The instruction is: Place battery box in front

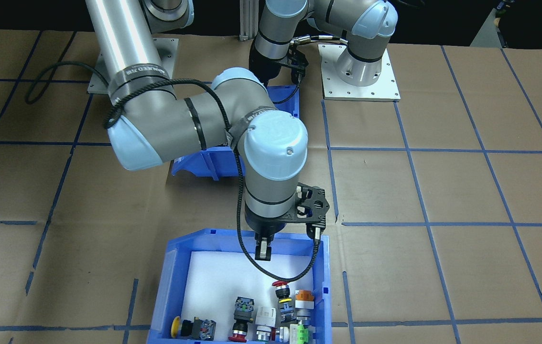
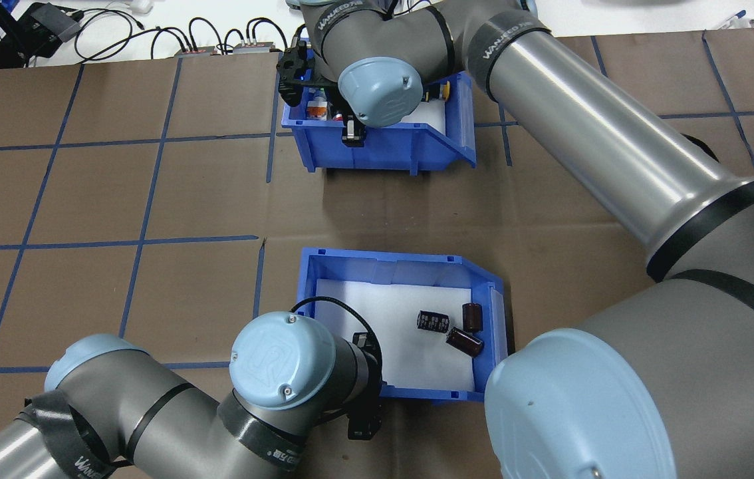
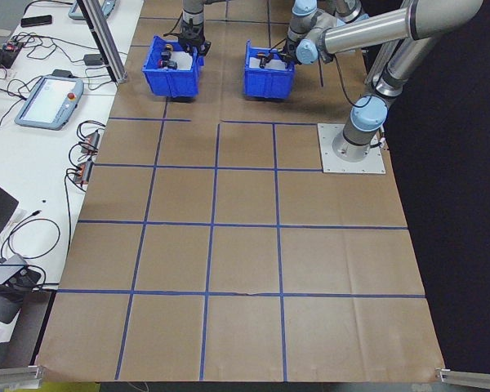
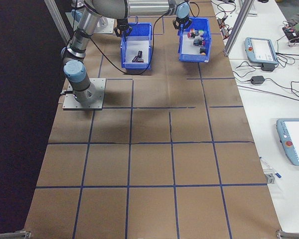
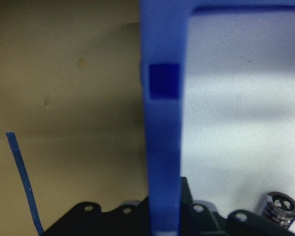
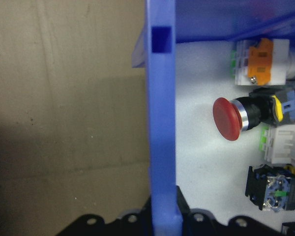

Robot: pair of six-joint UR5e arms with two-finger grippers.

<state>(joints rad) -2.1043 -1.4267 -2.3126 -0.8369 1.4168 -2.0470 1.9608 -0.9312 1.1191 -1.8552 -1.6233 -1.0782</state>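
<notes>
The battery box (image 2: 393,260), a blue bin with a white liner, sits nearest the robot and holds three dark cylinders (image 2: 451,326). My left gripper (image 2: 364,407) straddles its near wall and is shut on that wall. In the left wrist view the wall (image 5: 161,147) runs straight between the jaws, with a cylinder (image 5: 281,209) just inside. The same-looking blue bin of push-buttons (image 1: 174,274) stands farther out. My right gripper (image 1: 264,251) is shut on its robot-side wall. In the front-facing view my right arm hides most of the battery box (image 1: 198,165).
Brown paper with a blue tape grid covers the table, with open surface to either side of the bins. Cables and small devices (image 2: 51,26) lie along the far edge. Teach pendants (image 3: 49,102) (image 4: 261,47) rest on the side tables. The left arm's base plate (image 1: 378,88) is bolted behind.
</notes>
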